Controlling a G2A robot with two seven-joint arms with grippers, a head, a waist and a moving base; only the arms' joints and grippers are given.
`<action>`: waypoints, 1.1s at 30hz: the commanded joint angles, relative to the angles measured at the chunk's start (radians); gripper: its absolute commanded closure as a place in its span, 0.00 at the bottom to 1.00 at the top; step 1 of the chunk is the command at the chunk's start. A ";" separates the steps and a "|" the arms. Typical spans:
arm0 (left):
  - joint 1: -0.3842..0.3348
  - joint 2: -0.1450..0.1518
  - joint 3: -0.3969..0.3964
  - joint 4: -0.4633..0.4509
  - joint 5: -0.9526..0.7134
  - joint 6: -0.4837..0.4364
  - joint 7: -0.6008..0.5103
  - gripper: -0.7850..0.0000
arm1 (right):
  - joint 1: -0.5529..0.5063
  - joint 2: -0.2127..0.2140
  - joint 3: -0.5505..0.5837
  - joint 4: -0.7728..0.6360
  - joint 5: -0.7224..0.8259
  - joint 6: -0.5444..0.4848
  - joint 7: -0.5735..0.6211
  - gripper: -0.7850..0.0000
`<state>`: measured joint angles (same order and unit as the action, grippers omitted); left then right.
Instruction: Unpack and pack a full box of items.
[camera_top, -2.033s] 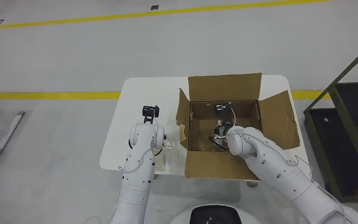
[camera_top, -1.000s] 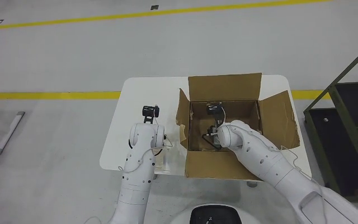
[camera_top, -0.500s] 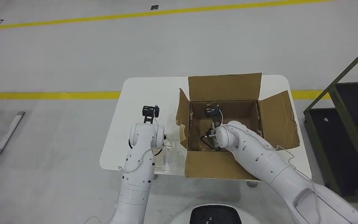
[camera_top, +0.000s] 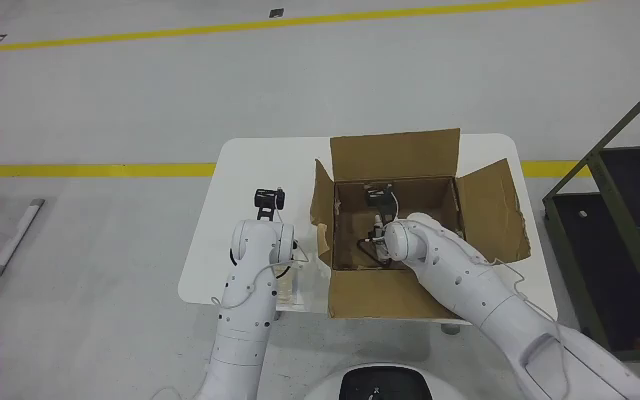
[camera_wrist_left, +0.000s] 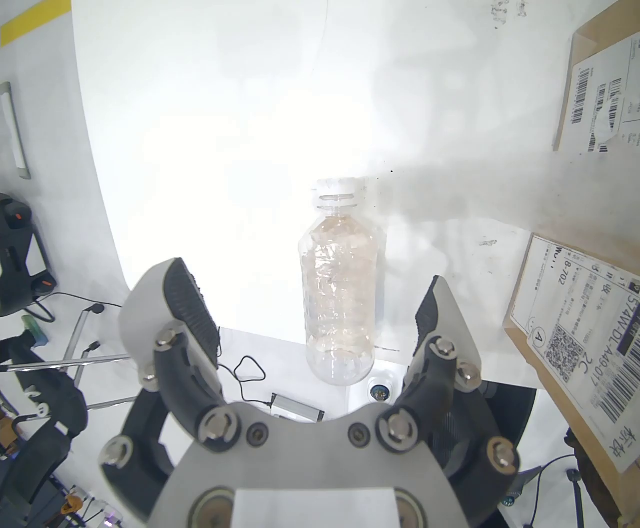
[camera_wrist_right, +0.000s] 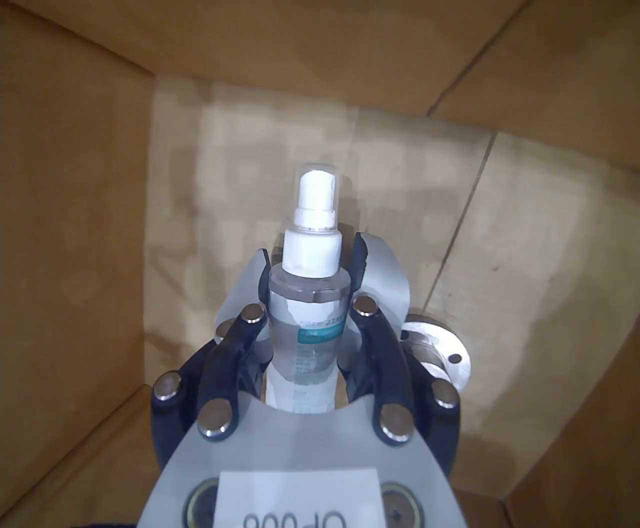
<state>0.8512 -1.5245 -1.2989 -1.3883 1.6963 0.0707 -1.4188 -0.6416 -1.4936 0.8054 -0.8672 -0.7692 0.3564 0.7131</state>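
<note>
While the right gripper (camera_wrist_right: 311, 266) clamps a teal-labelled spray bottle (camera_wrist_right: 309, 332) inside the box (camera_top: 396, 156), the left gripper (camera_wrist_left: 312, 302) gapes.

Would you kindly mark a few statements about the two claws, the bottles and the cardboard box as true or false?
1. The right claw is shut on a clear spray bottle with a white nozzle. True.
2. That spray bottle is held over bare table. False: it is inside the brown cardboard box.
3. The left claw is clamped on the clear plastic bottle. False: it is open, with both fingers apart from the bottle, which is on the white table.
4. The cardboard box's flaps stand open. True.
</note>
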 joint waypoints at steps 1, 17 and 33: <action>0.000 0.000 0.000 0.000 0.000 0.000 0.000 0.00 | -0.010 0.006 0.018 -0.035 -0.006 0.000 -0.009 1.00; 0.000 0.000 0.000 0.000 0.000 0.000 0.000 0.00 | -0.410 0.141 0.462 -0.879 -0.146 -0.021 -0.037 1.00; 0.000 0.000 0.000 0.000 0.000 0.000 0.000 0.00 | -0.674 0.157 0.845 -1.080 0.360 -0.277 -0.322 1.00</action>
<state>0.8511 -1.5245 -1.2989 -1.3883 1.6963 0.0707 -1.4188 -1.3170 -1.3368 1.6522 -1.9464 -0.3881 0.0770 0.3892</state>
